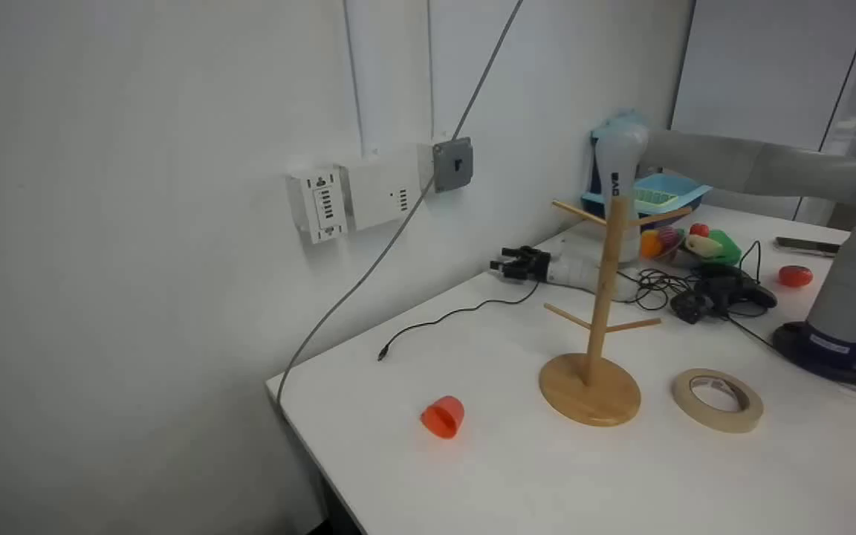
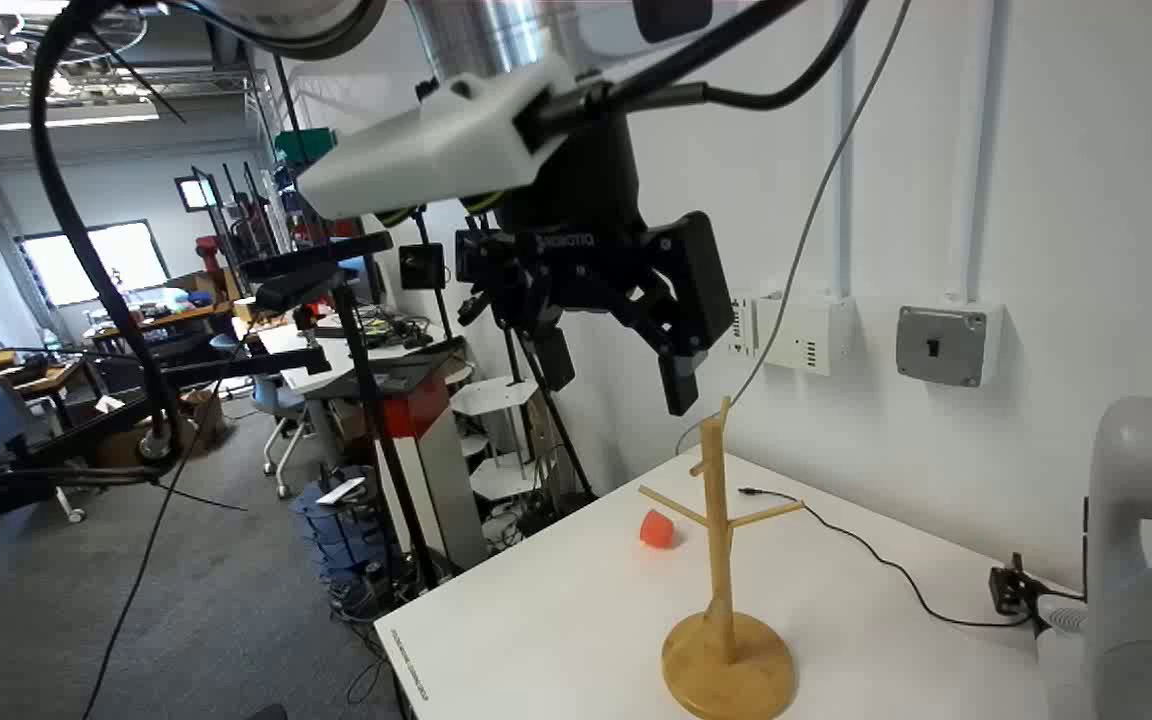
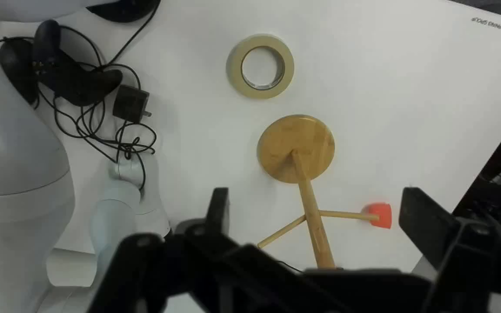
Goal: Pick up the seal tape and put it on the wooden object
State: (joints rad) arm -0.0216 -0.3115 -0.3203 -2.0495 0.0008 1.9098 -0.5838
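White table sat right along a pale wall, with a black gamepad and a power adapter taking up some of the space. Cream roll of tape was lying flat on the tabletop, just beside the round base of the wooden peg stand but not touching it. Stand was upright, pegs angled out. Gripper hung above the table with its fingers spread wide, and the wrist view showed that gap pretty clearly too. Oh, and an orange-red cup-shaped thing lay on the tabletop, with the stand between it and the tape.
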